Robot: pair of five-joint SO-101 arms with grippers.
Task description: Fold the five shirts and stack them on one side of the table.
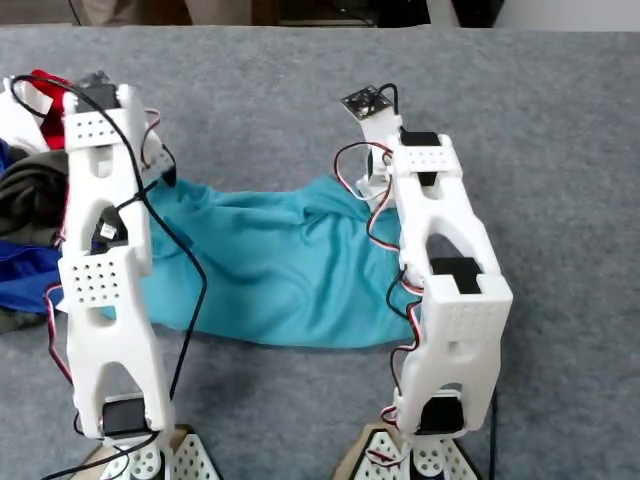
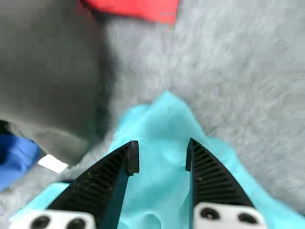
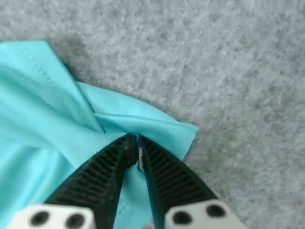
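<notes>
1. Closest to the lens on the right wrist: right fingers (image 3: 112, 164) closed to a sliver, pinching a bunched corner of the teal shirt (image 3: 43, 119). Gripped right at the hem edge, probably for carrying that corner over into a fold.
2. Closest on the left wrist: left fingers (image 2: 212, 176) spread moderately wide with nothing held, straddling the shirt's opposite pointed corner. Contact with the cloth impossible to judge. Likely lined up to take this corner, for lifting both ends together.
3. Teal shirt lying rumpled across the middle of the grey tabletop (image 1: 550, 150), stretched between the two arms with one end beneath each. Not yet squared into a neat fold.
4. Heap of unfolded shirts (image 1: 30, 200) at the tabletop's left edge, just beside the left arm: red garment (image 2: 133, 8), olive-grey garment (image 2: 43, 71) and blue garment (image 2: 14, 162) jumbled together. Presumably parked there as waiting stock, leaving the middle as the working area.
5. Early in the task by the look of it: one shirt in work, the others heaped.
6. Main risk: a lift from the right corner alone, dragging and twisting the cloth rather than folding it cleanly. Worth securing the left corner first.
</notes>
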